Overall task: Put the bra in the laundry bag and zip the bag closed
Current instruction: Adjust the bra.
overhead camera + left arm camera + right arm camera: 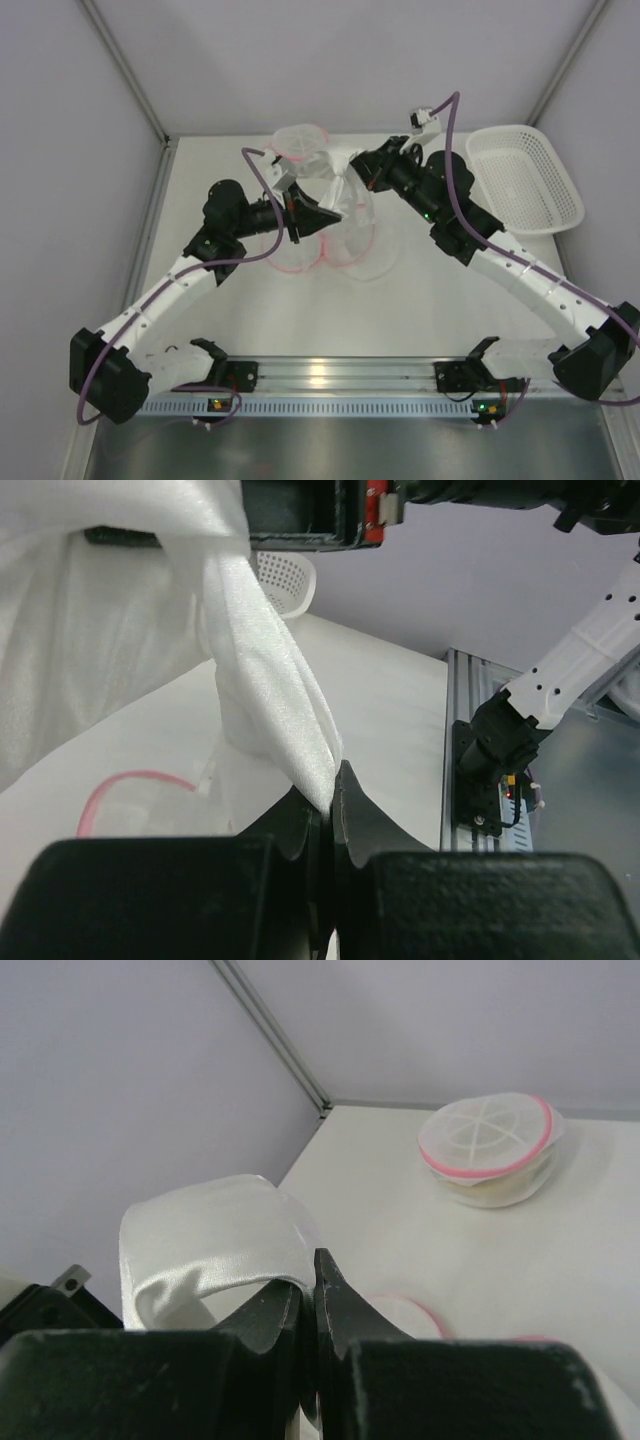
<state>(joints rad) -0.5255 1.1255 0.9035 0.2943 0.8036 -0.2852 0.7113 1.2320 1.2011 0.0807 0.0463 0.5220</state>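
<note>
Two tools grip the bra: the left tool and right tool are each closed on its white fabric, holding it raised above the tabletop. The pink-rimmed laundry bag lies beneath it. Judged early: insertion and zipping both remain outstanding.

The left gripper shows its two black fingers pressed together on a fold of the bra, whose white satin cloth rises taut from the pinch to a larger bunched mass filling the upper left. Below the cloth, a curved pink rim lies on the white table. A white perforated basket sits at the table's far edge. Along the right edge runs a metal rail, where the right arm is mounted.
</note>
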